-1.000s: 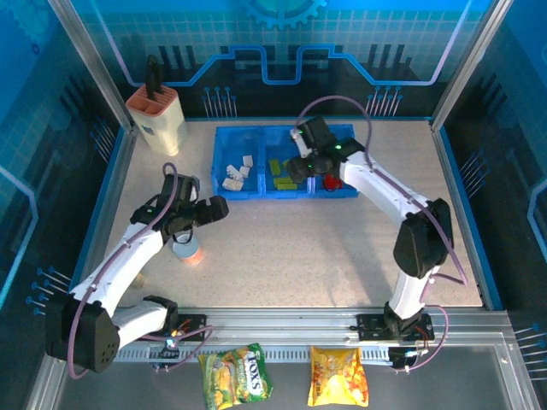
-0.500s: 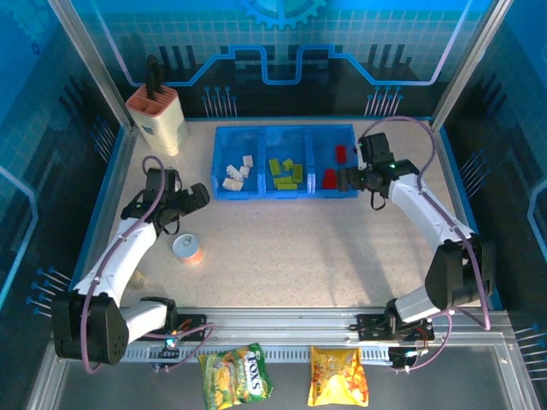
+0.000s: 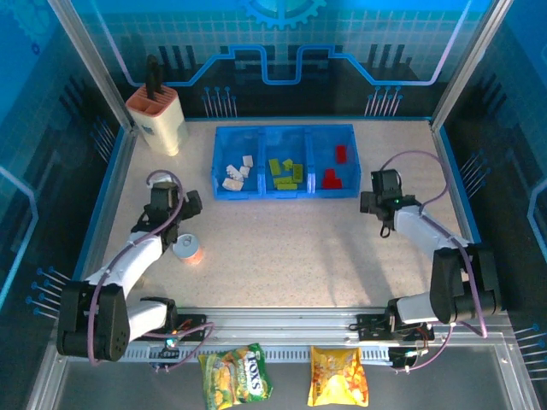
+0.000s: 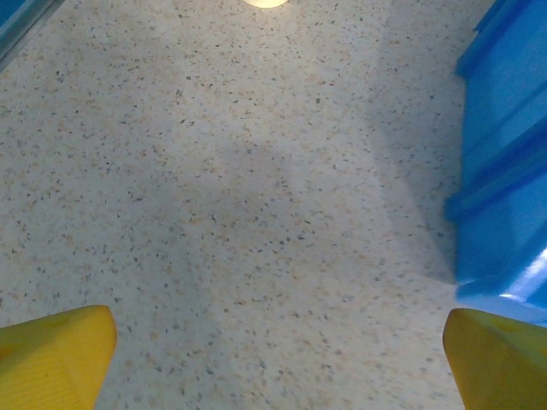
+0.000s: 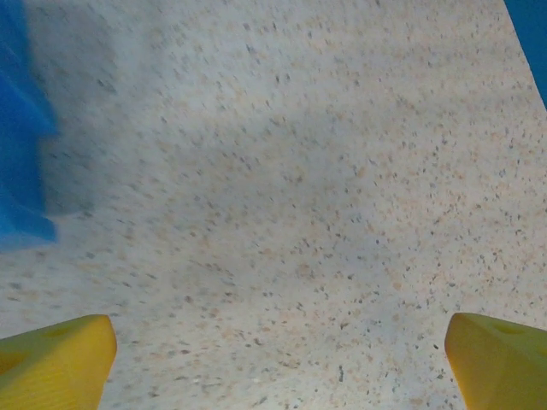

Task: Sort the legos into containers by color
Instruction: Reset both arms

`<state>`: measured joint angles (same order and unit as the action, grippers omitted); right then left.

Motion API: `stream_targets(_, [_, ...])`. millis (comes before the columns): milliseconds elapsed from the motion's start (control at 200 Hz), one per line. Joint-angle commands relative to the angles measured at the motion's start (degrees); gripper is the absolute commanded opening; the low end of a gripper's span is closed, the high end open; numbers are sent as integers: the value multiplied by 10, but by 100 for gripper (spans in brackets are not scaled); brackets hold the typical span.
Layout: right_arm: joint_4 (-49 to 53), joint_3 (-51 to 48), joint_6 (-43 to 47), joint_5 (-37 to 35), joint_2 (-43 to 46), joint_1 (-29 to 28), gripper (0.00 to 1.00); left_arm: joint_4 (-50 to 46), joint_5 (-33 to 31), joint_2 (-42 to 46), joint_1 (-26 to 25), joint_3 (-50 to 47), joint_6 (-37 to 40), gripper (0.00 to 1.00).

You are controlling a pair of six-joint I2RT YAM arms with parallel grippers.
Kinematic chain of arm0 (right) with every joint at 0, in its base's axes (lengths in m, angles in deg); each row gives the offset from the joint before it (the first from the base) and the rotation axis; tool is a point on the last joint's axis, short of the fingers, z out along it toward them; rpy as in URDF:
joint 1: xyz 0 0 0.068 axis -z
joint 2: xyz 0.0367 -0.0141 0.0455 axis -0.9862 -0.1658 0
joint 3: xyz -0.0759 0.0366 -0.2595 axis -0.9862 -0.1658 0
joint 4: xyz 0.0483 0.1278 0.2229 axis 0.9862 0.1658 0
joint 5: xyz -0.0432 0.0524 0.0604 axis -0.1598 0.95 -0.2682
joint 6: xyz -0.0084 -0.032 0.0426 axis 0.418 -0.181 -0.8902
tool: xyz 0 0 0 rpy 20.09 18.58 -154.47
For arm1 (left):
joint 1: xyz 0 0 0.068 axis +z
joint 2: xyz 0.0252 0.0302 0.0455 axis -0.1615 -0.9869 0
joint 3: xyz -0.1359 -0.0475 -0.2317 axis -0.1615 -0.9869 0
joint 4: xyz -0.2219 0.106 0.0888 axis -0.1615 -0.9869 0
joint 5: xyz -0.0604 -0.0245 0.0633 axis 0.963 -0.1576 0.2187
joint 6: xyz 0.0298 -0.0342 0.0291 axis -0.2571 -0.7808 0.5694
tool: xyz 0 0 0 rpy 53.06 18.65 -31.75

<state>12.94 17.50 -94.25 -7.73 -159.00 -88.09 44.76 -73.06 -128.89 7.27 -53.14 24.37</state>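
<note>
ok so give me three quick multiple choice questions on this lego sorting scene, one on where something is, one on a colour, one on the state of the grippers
1. Seen from the top camera, which compartment of the blue tray holds the red bricks?
A. left
B. middle
C. right

2. What colour are the middle bricks, those in the centre compartment?
A. white
B. lime green
C. red

3. How do the left gripper and the right gripper stand?
A. both open, nothing between the fingers
B. both shut on bricks
C. left open, right shut on a brick

Answers:
1. C, the red pieces lie in the compartment nearest the right arm.
2. B, that compartment holds lime green pieces.
3. A, each wrist view shows the yellow fingertips wide apart with bare table between them.
</note>
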Motion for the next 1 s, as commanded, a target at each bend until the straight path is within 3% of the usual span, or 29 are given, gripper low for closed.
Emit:
stream_targets(0, [-193,-61,38,-31,2,8,100,191,-19,-31,4,-47,81,99])
stream_targets(115, [-373,-143,69,12,15,7,100,325,38,-90,6,-76,114,99])
stream_targets(165, [-451,-173,82,43,21,10,100,331,62,-102,6,-67,119,99])
stream_targets(240, [-514,-190,96,85,14,19,100,411,88,-127,8,-82,134,99])
stream_targets(355, [-648,-219,113,150,-50,32,100,495,126,-189,27,-95,118,99])
stream_targets(410, [-629,-214,116,174,-62,32,100,560,150,-223,31,-109,125,99])
stream_targets(465, [-684,-217,122,163,-94,30,100,528,162,-207,32,-108,125,99])
stream_targets(525, [-621,-202,115,153,-76,26,100,536,157,-215,32,-104,127,99])
stream_targets(996, [-645,-204,126,133,-86,16,100,516,157,-215,25,-93,135,99])
